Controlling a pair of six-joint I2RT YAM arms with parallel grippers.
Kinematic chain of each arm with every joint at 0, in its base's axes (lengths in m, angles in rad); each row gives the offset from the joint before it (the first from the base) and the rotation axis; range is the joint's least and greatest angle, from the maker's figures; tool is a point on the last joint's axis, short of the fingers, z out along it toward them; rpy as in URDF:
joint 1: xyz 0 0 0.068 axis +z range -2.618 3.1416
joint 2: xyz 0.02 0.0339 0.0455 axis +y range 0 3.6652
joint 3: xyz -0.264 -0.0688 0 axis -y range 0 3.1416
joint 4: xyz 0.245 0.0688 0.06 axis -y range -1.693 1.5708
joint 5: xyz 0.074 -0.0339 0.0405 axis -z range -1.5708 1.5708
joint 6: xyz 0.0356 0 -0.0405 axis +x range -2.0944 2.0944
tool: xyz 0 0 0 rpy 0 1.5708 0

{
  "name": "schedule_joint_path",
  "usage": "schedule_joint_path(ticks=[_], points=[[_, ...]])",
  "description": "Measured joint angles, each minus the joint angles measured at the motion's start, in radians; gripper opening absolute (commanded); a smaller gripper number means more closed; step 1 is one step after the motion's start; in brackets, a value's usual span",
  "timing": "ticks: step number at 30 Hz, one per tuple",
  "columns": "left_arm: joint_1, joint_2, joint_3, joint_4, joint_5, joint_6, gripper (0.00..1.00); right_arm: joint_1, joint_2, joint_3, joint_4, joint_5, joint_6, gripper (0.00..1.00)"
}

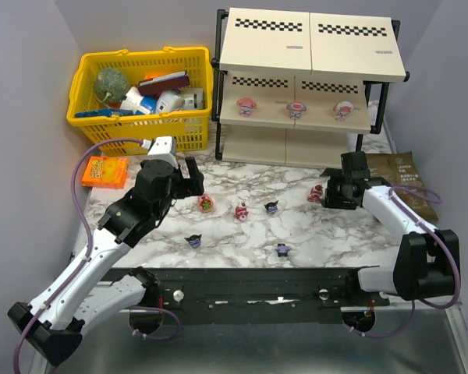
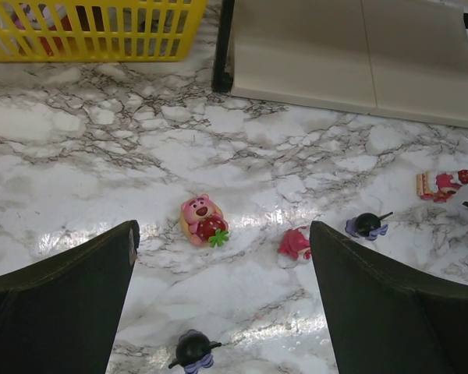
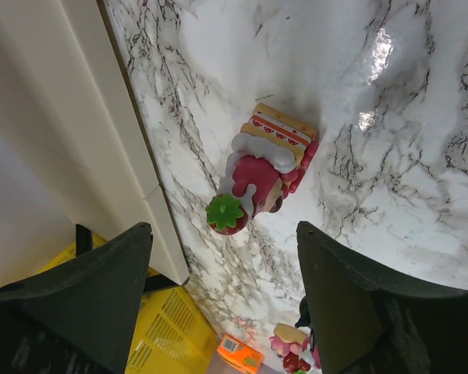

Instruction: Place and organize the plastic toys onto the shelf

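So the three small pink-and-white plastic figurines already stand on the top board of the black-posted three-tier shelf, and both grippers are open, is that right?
Not quite: the three pink-and-white figurines stand on the middle board of the shelf, not the top one, as the top external view shows. The left gripper and right gripper are indeed open.

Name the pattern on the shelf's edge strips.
Black-and-white checkered strips, clearest in the top external view.

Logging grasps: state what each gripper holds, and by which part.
Nothing is held. The left gripper is open over the pink bear toy, the right gripper open over the red strawberry toy; both lie on the table.
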Motion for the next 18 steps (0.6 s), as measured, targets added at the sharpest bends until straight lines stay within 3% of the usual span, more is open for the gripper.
schedule_joint_path(ticks=[18], points=[[0.055,0.019,-0.002,0.003,0.056,0.028,0.99,0.000,0.082,-0.010,0.072,-0.015,-0.004,0.69]])
